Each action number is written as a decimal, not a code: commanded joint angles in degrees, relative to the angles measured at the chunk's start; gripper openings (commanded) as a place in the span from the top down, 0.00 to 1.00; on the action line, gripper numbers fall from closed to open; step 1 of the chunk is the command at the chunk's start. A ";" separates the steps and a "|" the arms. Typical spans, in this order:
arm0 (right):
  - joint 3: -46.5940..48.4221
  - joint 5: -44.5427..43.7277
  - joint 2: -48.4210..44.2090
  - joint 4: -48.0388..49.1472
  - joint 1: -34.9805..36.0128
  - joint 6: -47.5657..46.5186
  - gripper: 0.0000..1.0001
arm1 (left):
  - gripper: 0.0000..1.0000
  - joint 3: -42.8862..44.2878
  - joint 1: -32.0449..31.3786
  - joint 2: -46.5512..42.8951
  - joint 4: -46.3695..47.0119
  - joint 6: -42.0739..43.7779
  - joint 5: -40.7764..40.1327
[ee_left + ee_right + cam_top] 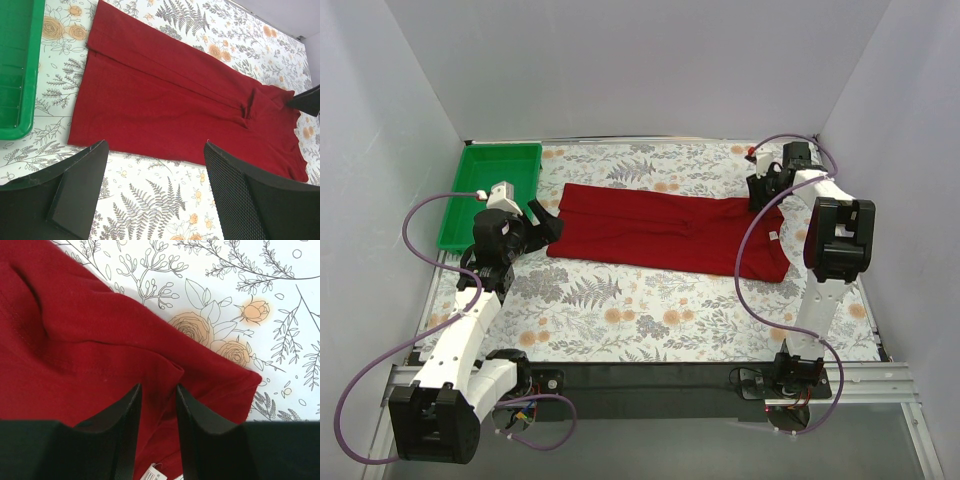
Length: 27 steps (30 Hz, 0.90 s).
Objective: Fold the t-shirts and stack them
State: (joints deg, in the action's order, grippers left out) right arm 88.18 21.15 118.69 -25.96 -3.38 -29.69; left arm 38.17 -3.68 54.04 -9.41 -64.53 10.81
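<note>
One dark red t-shirt [665, 230] lies flat across the flowered table, folded into a long strip running left to right. My left gripper [548, 222] hovers at the strip's left end with its jaws wide apart and empty. In the left wrist view the shirt [175, 100] lies just beyond the gripper [155, 145], and bare table shows between the fingers. My right gripper [760, 190] is at the shirt's far right corner. In the right wrist view its jaws stand narrowly apart [158, 387] over a raised fold of the shirt [90, 340], with cloth showing in the gap.
A green plastic tray [490, 195] stands at the back left, close to the shirt's left end, and shows in the left wrist view [15, 75]. A white care label [150, 474] pokes out by the right gripper. White walls enclose the table on three sides.
</note>
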 commanded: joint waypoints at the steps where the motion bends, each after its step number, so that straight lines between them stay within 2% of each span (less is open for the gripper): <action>1: 3.57 1.97 0.22 0.91 -0.23 1.92 0.67 | 0.29 -0.03 0.26 -0.69 0.18 0.72 0.53; 5: 4.54 1.97 1.01 0.99 -0.23 2.45 0.75 | 0.29 -0.12 0.26 -0.52 0.18 0.64 0.70; 8: 4.37 1.97 0.58 0.99 -0.23 2.71 0.87 | 0.29 -0.12 0.26 -0.43 0.18 0.72 0.62; 9: 4.02 1.88 0.31 1.08 -0.49 2.80 0.95 | 0.29 -0.03 0.26 -0.43 0.18 0.72 0.70; 11: 3.23 2.23 -1.09 2.04 -0.75 2.89 0.99 | 0.29 -0.12 0.26 -0.43 0.18 0.72 0.62; 22: -10.11 10.93 -11.46 10.57 -3.92 -1.42 0.99 | 0.29 -0.12 0.26 -0.16 0.18 0.72 0.88; 27: -12.77 14.09 -14.02 13.30 -4.09 -3.44 0.99 | 0.29 -0.12 0.26 0.19 0.27 0.72 1.14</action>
State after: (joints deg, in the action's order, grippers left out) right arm 76.25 30.72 107.00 -17.32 -7.40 -30.89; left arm 38.17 -3.68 54.22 -9.41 -64.53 11.27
